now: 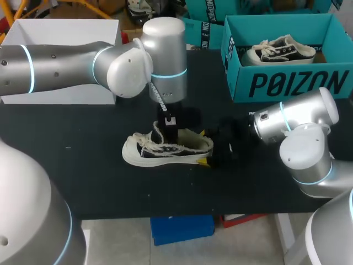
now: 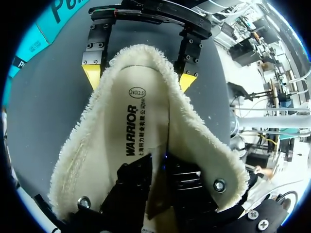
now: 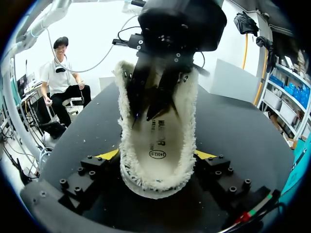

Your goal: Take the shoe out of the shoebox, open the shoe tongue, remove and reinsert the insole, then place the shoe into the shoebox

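Editor: Where is the shoe?

Photographer: The fleece-lined sneaker (image 1: 165, 150) sits on its sole at the middle of the black table (image 1: 83, 165), nearer the front edge, with its toe toward the left edge. Its insole (image 2: 131, 136) lies inside.

Editor: And the grippers?

Photographer: The right gripper (image 2: 140, 77) clamps the heel, one yellow tip against each side of the fleece collar. The left gripper (image 3: 150, 107) reaches down through the mouth onto the insole. Whether it pinches anything, I cannot tell.

Editor: The step in hand?

Photographer: Likely lifting the insole out. Done well, the heel clamp holds firm while the left draws slowly up and back toward the heel. That way the insole bends free instead of dragging the sneaker along.

Editor: The shoebox?

Photographer: The teal shoebox (image 1: 287, 83) stands at the far right corner, with a second sneaker (image 1: 278, 51) inside.
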### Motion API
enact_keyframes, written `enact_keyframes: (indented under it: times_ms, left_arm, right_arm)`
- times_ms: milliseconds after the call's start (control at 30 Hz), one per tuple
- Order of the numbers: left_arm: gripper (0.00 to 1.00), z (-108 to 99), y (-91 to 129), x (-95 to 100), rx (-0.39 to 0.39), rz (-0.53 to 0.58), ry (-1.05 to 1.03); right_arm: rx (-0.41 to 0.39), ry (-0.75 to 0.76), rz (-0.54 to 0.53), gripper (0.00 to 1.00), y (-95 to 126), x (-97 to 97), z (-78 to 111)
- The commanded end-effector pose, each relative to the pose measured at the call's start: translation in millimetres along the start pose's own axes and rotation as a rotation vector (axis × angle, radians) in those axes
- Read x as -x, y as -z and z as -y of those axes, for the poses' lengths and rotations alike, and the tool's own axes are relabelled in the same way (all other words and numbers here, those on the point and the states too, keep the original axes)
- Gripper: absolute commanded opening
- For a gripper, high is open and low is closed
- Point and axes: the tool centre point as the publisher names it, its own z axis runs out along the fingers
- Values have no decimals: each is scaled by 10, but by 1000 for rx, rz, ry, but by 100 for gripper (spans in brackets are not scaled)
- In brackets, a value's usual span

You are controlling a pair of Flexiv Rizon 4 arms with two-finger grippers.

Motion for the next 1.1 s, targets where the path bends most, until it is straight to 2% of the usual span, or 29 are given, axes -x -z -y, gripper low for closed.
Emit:
enact_keyframes:
  times_ms: [33, 133, 300, 467, 700, 800, 1000, 1100]
  left_arm:
    - [11, 24, 34, -116, 35, 85, -11]
    - [13, 19, 110, -185, 41, 150, -19]
    - [11, -17, 139, -281, 65, 236, -24]
    - [20, -107, 89, -312, 88, 282, -32]
    - [17, -248, -94, -137, 100, 302, -13]
    - [15, -241, -126, -74, 117, 360, -5]
    - [12, -179, -150, -10, 85, 375, -20]
    - [5, -140, -157, -37, 76, 400, -28]
  right_arm:
    - [-1, -2, 1, 0, -19, 1, 35]
    - [-1, -2, 1, 0, -19, 1, 35]
    - [-1, -2, 1, 0, -19, 1, 35]
    - [-1, -2, 1, 0, -19, 1, 35]
    - [-1, -2, 1, 0, -19, 1, 35]
    - [-1, -2, 1, 0, -19, 1, 35]
    - [-1, -2, 1, 0, -19, 1, 35]
    - [-1, -2, 1, 0, -19, 1, 35]
